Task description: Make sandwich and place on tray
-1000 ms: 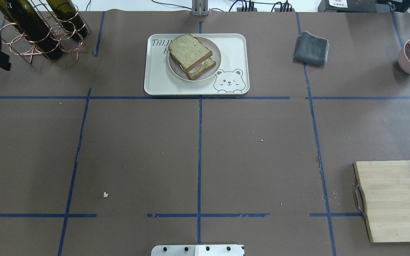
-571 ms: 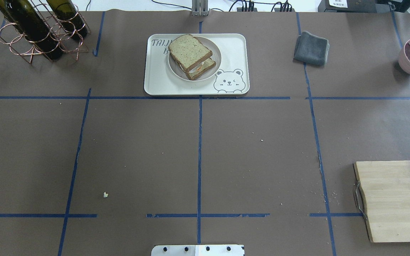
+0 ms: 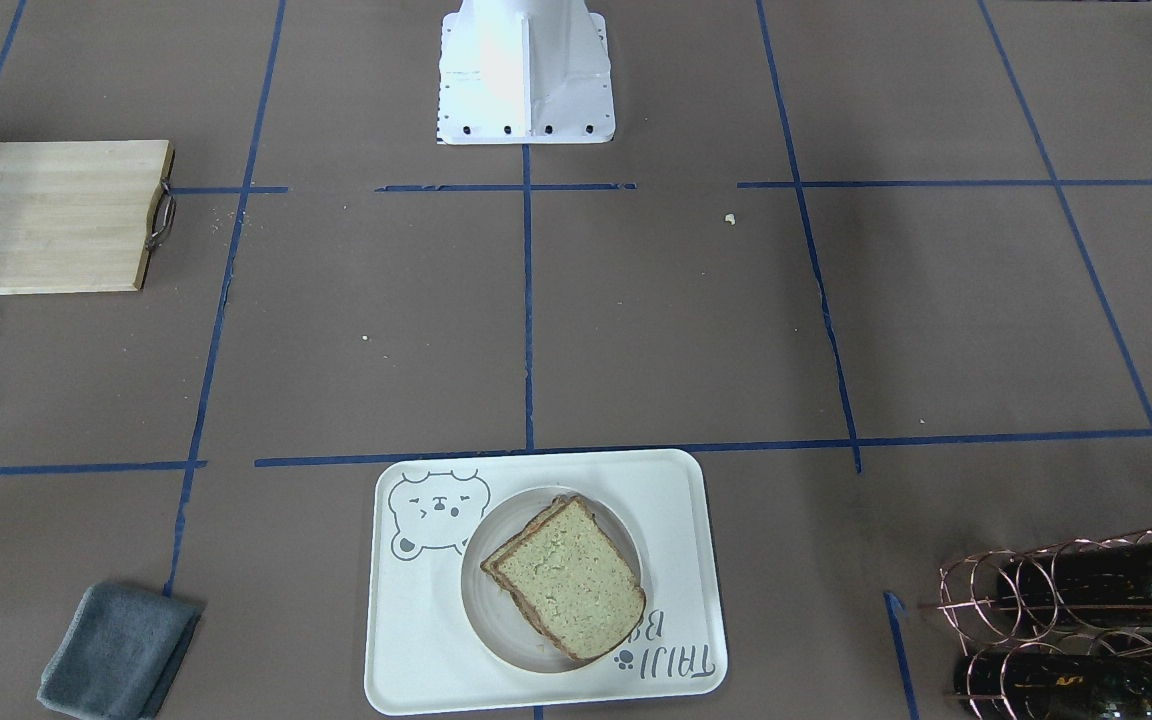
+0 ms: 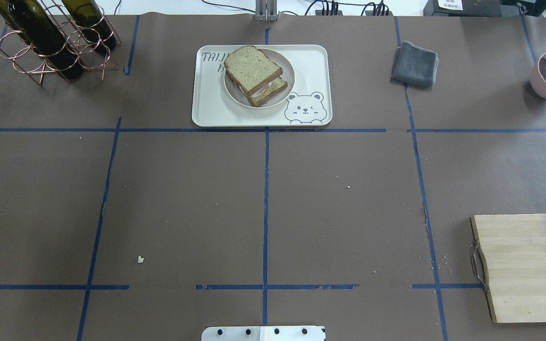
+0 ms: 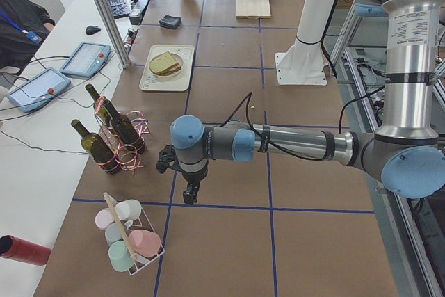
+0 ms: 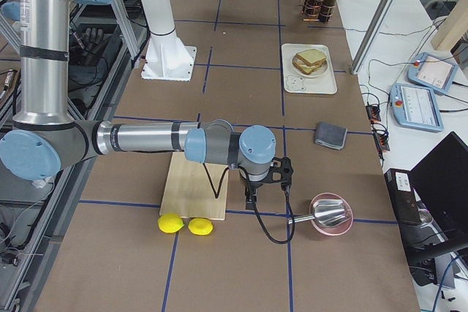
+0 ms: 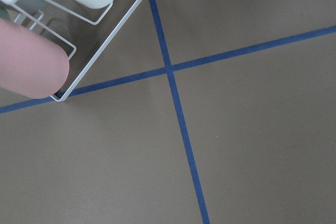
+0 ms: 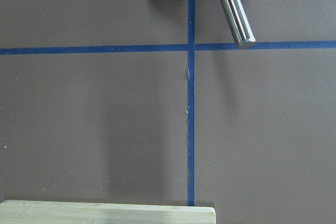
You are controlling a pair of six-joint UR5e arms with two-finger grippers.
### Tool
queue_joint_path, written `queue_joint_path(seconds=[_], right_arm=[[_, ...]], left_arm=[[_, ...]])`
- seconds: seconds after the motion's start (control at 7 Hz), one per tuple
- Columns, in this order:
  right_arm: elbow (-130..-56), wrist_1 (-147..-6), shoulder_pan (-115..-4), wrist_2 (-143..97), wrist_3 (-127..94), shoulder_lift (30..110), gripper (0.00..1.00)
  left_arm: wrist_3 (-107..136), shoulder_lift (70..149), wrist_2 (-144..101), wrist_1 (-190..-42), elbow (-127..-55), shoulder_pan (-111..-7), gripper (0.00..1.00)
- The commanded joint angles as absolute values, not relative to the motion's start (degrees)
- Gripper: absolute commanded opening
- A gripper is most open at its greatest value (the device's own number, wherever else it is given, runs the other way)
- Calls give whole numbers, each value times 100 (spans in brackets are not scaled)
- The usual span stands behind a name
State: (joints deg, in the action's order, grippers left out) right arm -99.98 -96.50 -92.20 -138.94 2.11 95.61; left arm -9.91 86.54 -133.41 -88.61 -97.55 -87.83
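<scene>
Left tool (image 5: 189,198) is retreating out of overhead view, far from sandwich (image 4: 255,75) on tray (image 4: 311,64); grip: empty, open or closed cannot tell; task looking done.

"TAIJI" is printed in grey on the tray (image 4: 311,61). A second line beginning "B" is cut off by the plate (image 4: 286,61). The label (image 5: 411,31) on the left arm (image 5: 407,95) cannot be read.

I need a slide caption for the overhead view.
Finished sandwich resting on a plate inside the bear tray.
</scene>
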Motion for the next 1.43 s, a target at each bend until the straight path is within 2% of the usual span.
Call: queue_joint_path(seconds=[0.0,1.29], right_arm=[[-9993,-9650,-9220,-13878,211,9554,100],[-9993,-9650,-9228,-13869,211,9562,100]], left_arm=[[-845,8622,-13395,-8912,-9729,-8807,100],[-668,8613,-13395,-8903,-9694,-9088,100]])
